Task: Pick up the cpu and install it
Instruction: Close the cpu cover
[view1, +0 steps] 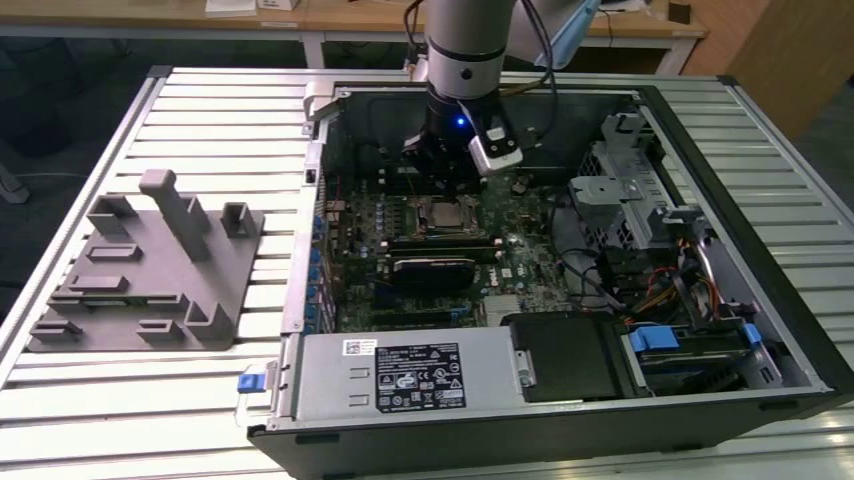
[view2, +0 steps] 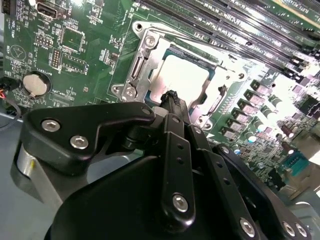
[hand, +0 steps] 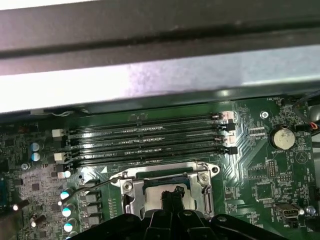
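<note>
— Looking for your cpu (view2: 189, 75)? It lies flat in the motherboard socket (view2: 141, 60).
— And your gripper (view2: 171, 97)?
— You'll see its fingers pressed together, tips just above the cpu's edge.

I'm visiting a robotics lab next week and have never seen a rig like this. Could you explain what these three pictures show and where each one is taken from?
The exterior view is taken from a camera off the machine. In it, a robot arm reaches down into an open computer case that lies on a slatted metal table. A grey fixture stands on the table at the exterior view's left.

The two wrist views come from cameras riding on the arm. They look past its black end effector at the green motherboard. There the cpu, a silvery square chip, lies inside the metal-framed socket, near the long memory slots. The end effector's tip is right at the chip's edge. It does not grip the chip; whether it touches it cannot be told.
</note>
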